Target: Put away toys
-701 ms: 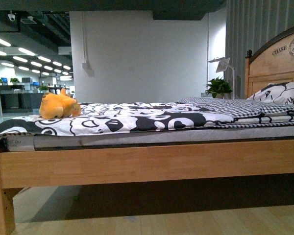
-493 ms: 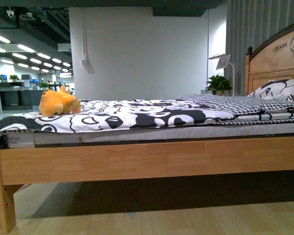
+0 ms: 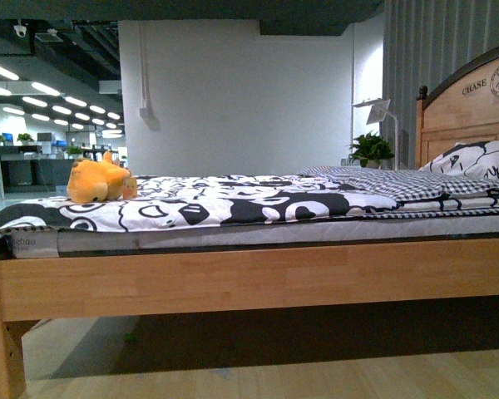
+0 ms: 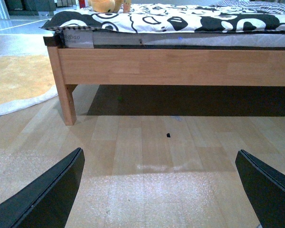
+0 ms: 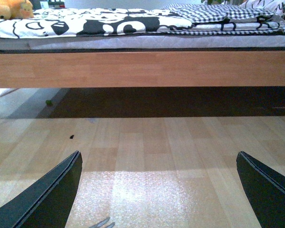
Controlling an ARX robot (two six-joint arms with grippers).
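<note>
My left gripper [image 4: 159, 159] and right gripper [image 5: 159, 159] both gape wide, empty; plush toy [image 3: 98, 181] well ahead, above them on bed [image 3: 258, 278], likely soft, light, I'd pinch its rounded body

The right tool [image 5: 158, 154] hangs low over the pale wood-plank floor [image 5: 147, 142], its two dark fingers [image 5: 47, 199] spread wide apart. Beyond it stands a light wooden bed [image 5: 142, 69] under a black-and-white cartoon-print quilt [image 5: 99, 21], with a grey checked blanket [image 5: 223, 13] toward one end. A soft orange-yellow plush animal [image 5: 7, 9] lies on the quilt near the other end.
</note>
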